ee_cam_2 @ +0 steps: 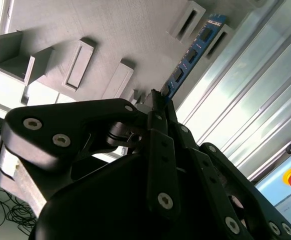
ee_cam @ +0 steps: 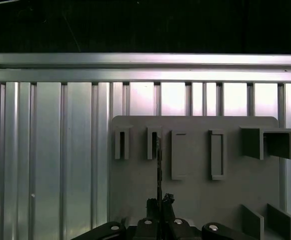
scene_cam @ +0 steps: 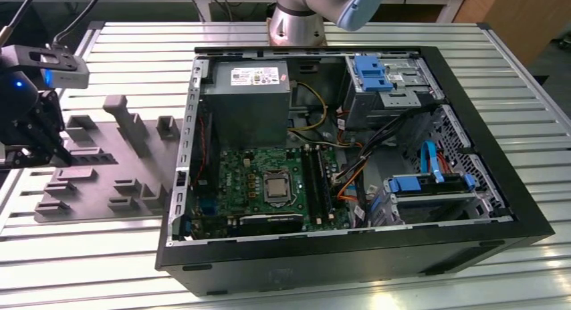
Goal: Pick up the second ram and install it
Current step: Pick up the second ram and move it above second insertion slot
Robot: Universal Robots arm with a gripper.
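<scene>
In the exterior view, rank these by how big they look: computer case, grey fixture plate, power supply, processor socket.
Largest to smallest:
1. computer case
2. grey fixture plate
3. power supply
4. processor socket
No two look alike in size.

Slatted metal table (scene_cam: 98, 256) carries grey holder tray (scene_cam: 89, 141), open computer case (scene_cam: 357, 256).

We are seeing an open black computer case (scene_cam: 357, 256) lying centre-right in the exterior view on a slatted metal table (scene_cam: 134, 43); a grey holder tray (scene_cam: 98, 170) is sitting at middle left, a blue drive bracket (scene_cam: 373, 73) showing upper right.
</scene>
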